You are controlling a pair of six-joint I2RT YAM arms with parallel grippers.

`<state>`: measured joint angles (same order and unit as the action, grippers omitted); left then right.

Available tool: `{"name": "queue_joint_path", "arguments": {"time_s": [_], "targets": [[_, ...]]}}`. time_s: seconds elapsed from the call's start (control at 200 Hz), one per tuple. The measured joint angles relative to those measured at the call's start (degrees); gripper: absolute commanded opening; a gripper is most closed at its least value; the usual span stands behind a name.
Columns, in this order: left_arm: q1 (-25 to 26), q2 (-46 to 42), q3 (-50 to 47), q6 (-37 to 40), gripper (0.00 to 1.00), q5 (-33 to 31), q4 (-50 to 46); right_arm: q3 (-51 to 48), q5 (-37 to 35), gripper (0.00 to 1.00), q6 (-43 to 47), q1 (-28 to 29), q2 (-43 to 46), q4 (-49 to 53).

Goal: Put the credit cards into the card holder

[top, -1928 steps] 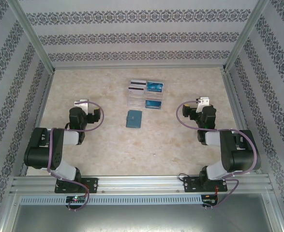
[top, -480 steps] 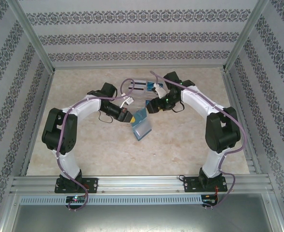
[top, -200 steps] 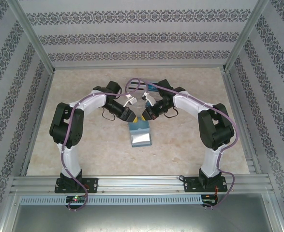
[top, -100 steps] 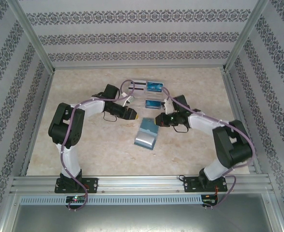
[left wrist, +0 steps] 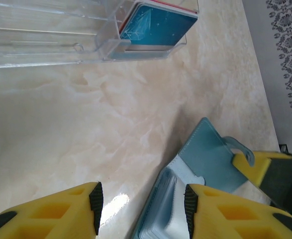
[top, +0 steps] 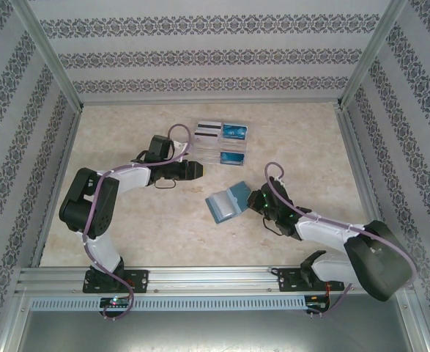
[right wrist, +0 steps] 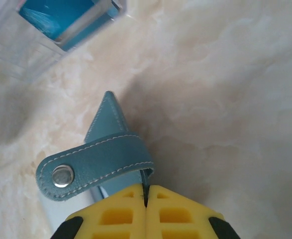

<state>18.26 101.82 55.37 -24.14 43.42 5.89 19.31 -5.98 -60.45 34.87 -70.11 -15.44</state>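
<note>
Right gripper [right wrist: 146,201] is found nearest the bases, low over the table [top: 141,227], right of centre. Its jaws are pressed fully together on the thin edge of the card holder [top: 225,203] cover, so the holder is gripped. The teal cover is held tilted up off the table. The paler blue-grey inside is laid open to its left, facing up. The closing strap [right wrist: 93,167] is curled over just beside the yellow fingers [right wrist: 116,219], with its metal snap [right wrist: 62,176] exposed.

Left gripper [left wrist: 142,201] is seen further out, left of centre, pointed toward the holder but apart from it. Its jaws are parted to a moderate gap and nothing is held; table and part of the open holder are seen beyond, between them.

Farthest out, the clear tray [left wrist: 46,35] is set mid-table, its near left corner just beside the left gripper. The credit cards [top: 231,157] are kept in it: one blue stack in the near right compartment, another blue stack [top: 234,132] in the far right one, and white cards with a black stripe [top: 208,130] in the far left one. The tray and holder are near each other, not touching.
</note>
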Motion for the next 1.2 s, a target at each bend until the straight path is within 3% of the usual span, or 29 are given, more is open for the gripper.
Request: {"name": "queue_joint_path", "arguments": {"time_s": [0.115, 0.215, 0.435, 0.495, 0.649, 0.819, 1.019, 1.199], "targets": [[0.1, 0.0, -0.4, -0.9, 0.48, -0.5, 0.9, -1.1, -8.5, 0.00, -5.5, 4.9, -0.3, -2.5], [0.1, 0.0, -0.7, -1.7, 0.48, -0.6, 1.4, -1.2, -12.9, 0.00, -9.4, 5.7, -3.8, -6.1], [0.3, 0.0, -1.2, -2.5, 0.48, -0.9, 2.4, 0.3, -16.8, 0.00, -15.0, 6.4, -13.4, -11.3], [0.5, 0.0, -1.2, -2.5, 0.48, -1.3, 2.3, 1.2, -17.0, 0.15, -15.1, 6.7, -13.4, -11.6], [0.5, 0.0, -1.2, -2.3, 0.48, -2.1, 1.9, 1.5, -17.2, 0.39, -14.1, 6.9, -7.9, -9.7], [0.5, 0.0, -1.1, -2.2, 0.46, -2.3, 1.7, 1.6, -17.9, 0.50, -10.9, 6.8, 1.9, -3.9], [2.3, 0.0, 2.9, 1.2, 0.45, -4.5, -4.4, 1.8, -15.4, 0.46, -4.9, 0.2, 10.1, 2.7], [4.7, 0.0, 6.1, 2.9, 0.40, -5.2, -6.2, 14.1, 2.2, 0.45, 7.6, -13.1, 6.1, 12.0]]}}
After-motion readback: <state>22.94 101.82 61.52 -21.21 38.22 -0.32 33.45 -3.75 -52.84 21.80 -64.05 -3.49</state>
